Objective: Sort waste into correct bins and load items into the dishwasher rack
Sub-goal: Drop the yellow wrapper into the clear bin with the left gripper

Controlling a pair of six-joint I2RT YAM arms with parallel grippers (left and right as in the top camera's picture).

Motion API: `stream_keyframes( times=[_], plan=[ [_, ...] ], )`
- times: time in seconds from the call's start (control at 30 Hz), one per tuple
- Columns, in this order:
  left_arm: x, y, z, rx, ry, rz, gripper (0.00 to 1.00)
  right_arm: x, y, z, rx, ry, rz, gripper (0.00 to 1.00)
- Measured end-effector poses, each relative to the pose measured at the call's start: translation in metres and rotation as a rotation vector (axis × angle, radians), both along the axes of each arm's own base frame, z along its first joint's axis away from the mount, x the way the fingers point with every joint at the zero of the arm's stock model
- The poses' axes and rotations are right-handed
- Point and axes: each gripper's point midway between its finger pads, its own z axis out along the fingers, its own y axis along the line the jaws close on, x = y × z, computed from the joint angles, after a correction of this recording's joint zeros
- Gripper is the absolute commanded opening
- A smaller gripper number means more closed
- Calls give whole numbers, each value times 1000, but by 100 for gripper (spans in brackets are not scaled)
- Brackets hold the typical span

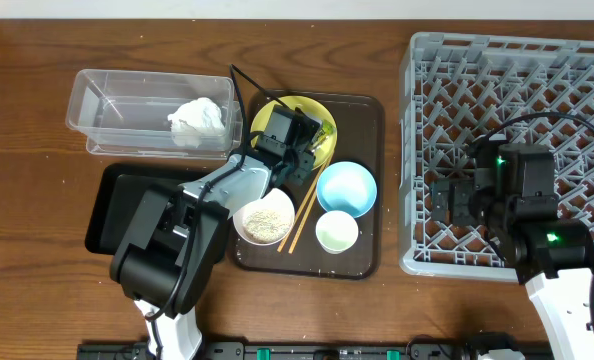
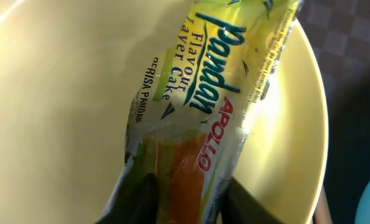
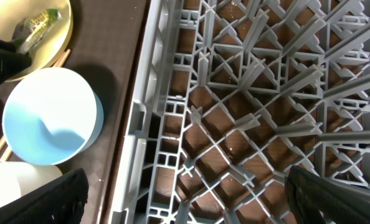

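Note:
The yellow-green wrapper packet (image 2: 203, 93) lies on the round yellow plate (image 1: 277, 108), also in the left wrist view (image 2: 60, 93). My left gripper (image 1: 302, 135) is down on the plate, its fingers (image 2: 188, 199) closing on the packet's near end. The crumpled white tissue (image 1: 197, 122) lies in the clear tub (image 1: 97, 100). The shallow black tray (image 1: 112, 200) sits in front of the tub. Rice fills the white bowl (image 1: 265, 218). My right gripper (image 3: 185, 199) is open and empty above the left side of the grey rack (image 1: 507, 90).
The dark brown serving tray (image 1: 367, 110) holds the plate, the light blue bowl (image 1: 347, 187), the small whitish cup (image 1: 337, 232) and the wooden chopsticks (image 1: 302, 215). The blue bowl (image 3: 51, 118) stands close to the rack's left wall (image 3: 141, 124).

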Motion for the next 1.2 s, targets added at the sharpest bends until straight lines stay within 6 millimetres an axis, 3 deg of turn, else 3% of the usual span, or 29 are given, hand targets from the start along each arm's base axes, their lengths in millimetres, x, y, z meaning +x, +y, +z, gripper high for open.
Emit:
stream_keyframes(
  times=[0.13,0.3,0.4,0.7,0.83,0.93,0.97,1.03,1.07,1.2],
  plan=[
    [0,0,0,-1,-1,-1,10,0,0,0,0,0,0,99],
    [3,7,5,-5,-3,16,9,0,0,0,0,0,0,99],
    [11,20,21,-22,-26,59,9,0,0,0,0,0,0,99],
    [42,104,125,-114,-226,286,9,0,0,0,0,0,0,99],
    [45,144,143,-113,-264,372,9,0,0,0,0,0,0,99],
    [42,168,137,-96,-233,427,10,0,0,0,0,0,0,99],
    [40,176,134,-91,-218,445,14,0,0,0,0,0,0,99],
    [38,187,131,-81,-205,466,40,0,0,0,0,0,0,99],
    [38,192,131,-81,-203,479,47,0,0,0,0,0,0,99],
    [38,202,130,-80,-202,505,66,0,0,0,0,0,0,99]
  ],
)
